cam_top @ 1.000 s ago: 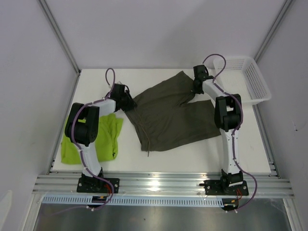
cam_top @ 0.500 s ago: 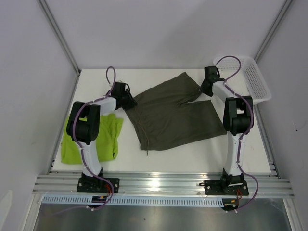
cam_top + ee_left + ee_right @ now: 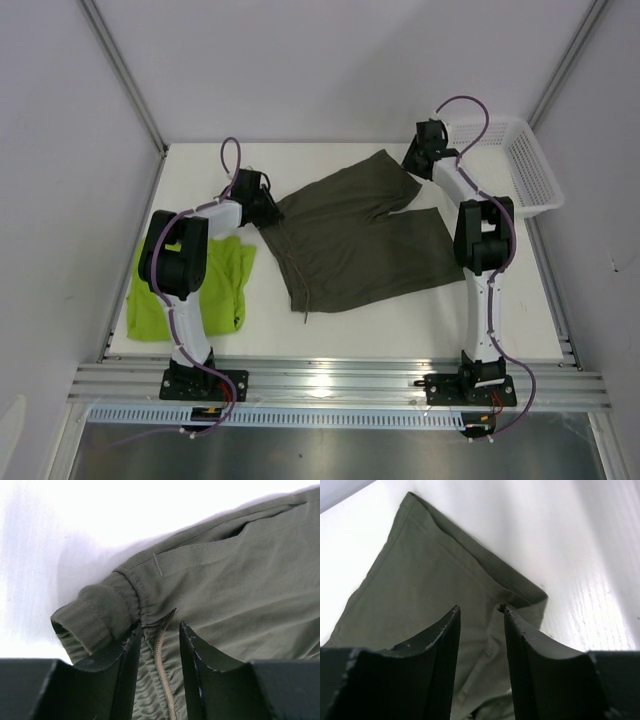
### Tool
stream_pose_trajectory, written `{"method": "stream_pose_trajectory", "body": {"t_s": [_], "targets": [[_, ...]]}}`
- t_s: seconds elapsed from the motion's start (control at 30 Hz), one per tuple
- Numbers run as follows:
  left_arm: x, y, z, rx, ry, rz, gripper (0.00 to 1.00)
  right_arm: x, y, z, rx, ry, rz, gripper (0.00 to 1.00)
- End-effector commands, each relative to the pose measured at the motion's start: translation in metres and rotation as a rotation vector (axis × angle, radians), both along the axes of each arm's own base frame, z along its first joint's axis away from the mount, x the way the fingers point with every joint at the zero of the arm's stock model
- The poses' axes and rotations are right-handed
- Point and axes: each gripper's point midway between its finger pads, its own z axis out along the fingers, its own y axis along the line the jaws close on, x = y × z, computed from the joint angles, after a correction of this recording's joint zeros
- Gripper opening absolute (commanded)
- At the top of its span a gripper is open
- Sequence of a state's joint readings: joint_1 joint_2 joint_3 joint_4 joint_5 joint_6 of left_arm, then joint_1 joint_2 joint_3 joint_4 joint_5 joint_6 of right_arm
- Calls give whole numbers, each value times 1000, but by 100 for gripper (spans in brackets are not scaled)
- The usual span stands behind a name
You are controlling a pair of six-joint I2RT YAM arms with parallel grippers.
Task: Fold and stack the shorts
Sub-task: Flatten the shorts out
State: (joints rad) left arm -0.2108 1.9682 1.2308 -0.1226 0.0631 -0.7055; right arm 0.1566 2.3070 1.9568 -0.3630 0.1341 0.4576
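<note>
Two robot arms work over a white desk (image 3: 400, 320). The dark olive-grey shorts (image 3: 355, 240) lie spread flat across the middle, one leg pointing to the far edge, the other toward the right edge. The lime green shorts (image 3: 232, 285) sit in a rumpled heap by the left edge toward the near-left corner, partly hidden under the left arm.

What has just changed is on the right. A second ago the right claw (image 3: 481, 611) was clenched down at the inner corner of the far leg's hem. It has now let go and risen, and its jaws hang parted and empty above the cloth. We judge it is lining up a fresh grip for a fold, none of which is made yet.

The left claw (image 3: 160, 627) has not moved. It rests at the waistband's left end, jaws parted either side of the drawstring (image 3: 161, 650), pinching nothing we can see.

A white mesh basket (image 3: 530, 170) stands at the far-right corner.
</note>
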Motion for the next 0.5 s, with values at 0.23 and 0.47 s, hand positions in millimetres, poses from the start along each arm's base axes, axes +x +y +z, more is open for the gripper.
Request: {"method": "stream_pose_trajectory", "body": {"t_s": [0.23,0.47], "targets": [[4,13,2,48,8,7,39,4,6,-15,-156,55,-5,42],[4,12,1,48,11,4,38,-4,1,-20,-219,86,-29,42]]}}
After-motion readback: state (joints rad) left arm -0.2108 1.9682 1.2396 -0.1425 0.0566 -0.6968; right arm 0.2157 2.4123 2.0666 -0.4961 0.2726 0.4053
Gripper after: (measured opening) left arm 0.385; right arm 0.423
